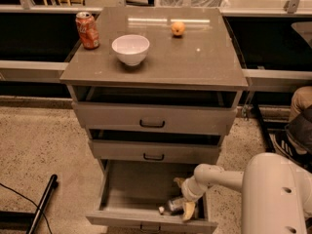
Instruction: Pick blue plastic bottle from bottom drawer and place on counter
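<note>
The bottom drawer (127, 212) is pulled out. The blue plastic bottle (173, 205) lies on its side near the drawer's front right, white cap pointing left. My gripper (184, 197) is down inside the drawer at its right side, right over the bottle. It is open, with one tan fingertip (179, 182) behind the bottle and the other (189, 210) at the bottle's front right end. The counter (195, 57) is the cabinet's grey-brown top, well above the gripper.
On the counter stand a red soda can (87, 30) at the back left, a white bowl (130, 49) and a small orange fruit (178, 28). The two upper drawers (152, 123) are slightly out. My white arm (273, 189) fills the lower right. A black pole (43, 204) lies on the floor at left.
</note>
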`<state>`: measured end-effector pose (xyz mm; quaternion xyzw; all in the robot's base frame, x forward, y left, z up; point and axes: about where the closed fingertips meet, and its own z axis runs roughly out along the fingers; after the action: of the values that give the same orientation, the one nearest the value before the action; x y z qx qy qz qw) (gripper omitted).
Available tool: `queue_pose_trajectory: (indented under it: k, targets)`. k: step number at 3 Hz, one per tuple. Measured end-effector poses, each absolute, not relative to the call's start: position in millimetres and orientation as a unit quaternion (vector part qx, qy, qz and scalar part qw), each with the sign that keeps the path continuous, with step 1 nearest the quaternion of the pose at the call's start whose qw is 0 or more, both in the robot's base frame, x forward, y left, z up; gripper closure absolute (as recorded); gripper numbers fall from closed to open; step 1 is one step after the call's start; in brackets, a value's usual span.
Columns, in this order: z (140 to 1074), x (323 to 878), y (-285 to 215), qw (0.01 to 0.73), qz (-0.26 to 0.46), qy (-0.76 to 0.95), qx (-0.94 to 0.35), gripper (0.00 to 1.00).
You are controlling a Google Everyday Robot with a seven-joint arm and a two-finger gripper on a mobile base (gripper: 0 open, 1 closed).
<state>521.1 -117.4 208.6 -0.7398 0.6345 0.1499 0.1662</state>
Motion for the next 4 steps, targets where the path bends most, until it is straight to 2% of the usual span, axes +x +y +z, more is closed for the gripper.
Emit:
queue_pose_trajectory:
  k: [1,2,3,4]
  targets:
    - [193.7,518.0,-117.5,0.172,0.164,0.623,-0.745,0.04]
    - [190.1,518.9,-120.0,0.174,0.165,0.617,-0.749,0.18]
    - [193.5,519.6,-121.9,0.175,0.163,0.613,-0.753,0.19]
    - [199.3,519.6,-121.9,0.175,0.163,0.613,-0.753,0.04]
